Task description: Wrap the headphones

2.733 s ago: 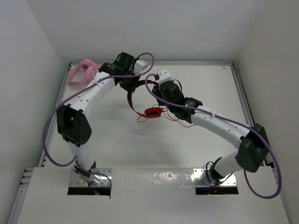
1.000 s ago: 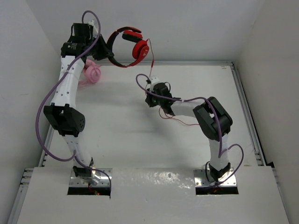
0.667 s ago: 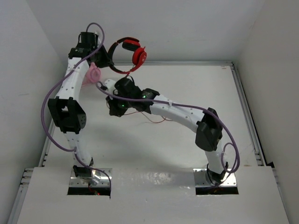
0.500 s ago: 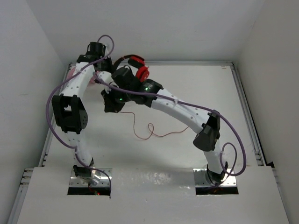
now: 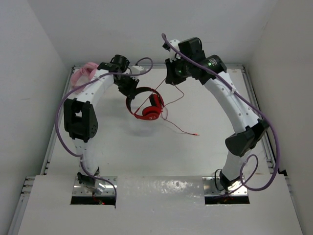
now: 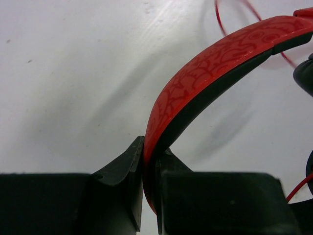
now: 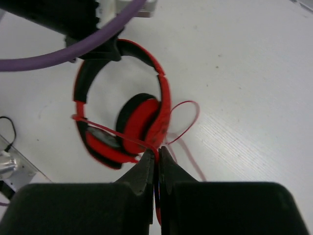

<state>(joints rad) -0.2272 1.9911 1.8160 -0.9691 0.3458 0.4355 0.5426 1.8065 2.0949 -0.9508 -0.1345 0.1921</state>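
Note:
The red headphones [image 5: 146, 104] hang at the back middle of the table, their ear cups folded together [image 7: 139, 125]. My left gripper [image 5: 129, 87] is shut on the patterned red headband [image 6: 210, 63], which runs up and to the right from the jaws. Higher and to the right, my right gripper [image 5: 172, 78] is shut on the thin red cord [image 7: 115, 131]. The cord stretches from the cups to the right jaws, loops beside the cups [image 7: 188, 120] and trails down to its plug [image 5: 195, 134] on the table.
Pale pink headphones [image 5: 84, 74] lie at the back left corner beside the left arm. White walls close in the table on three sides, with a metal rail [image 5: 254, 98] along the right edge. A purple cable [image 7: 83, 46] of the left arm crosses above the headband.
The right arm swung from the back left, up and over to the back right, pulling the cord with it. The left arm lowered the headphones toward the table's middle; the cord's tail shifted right.

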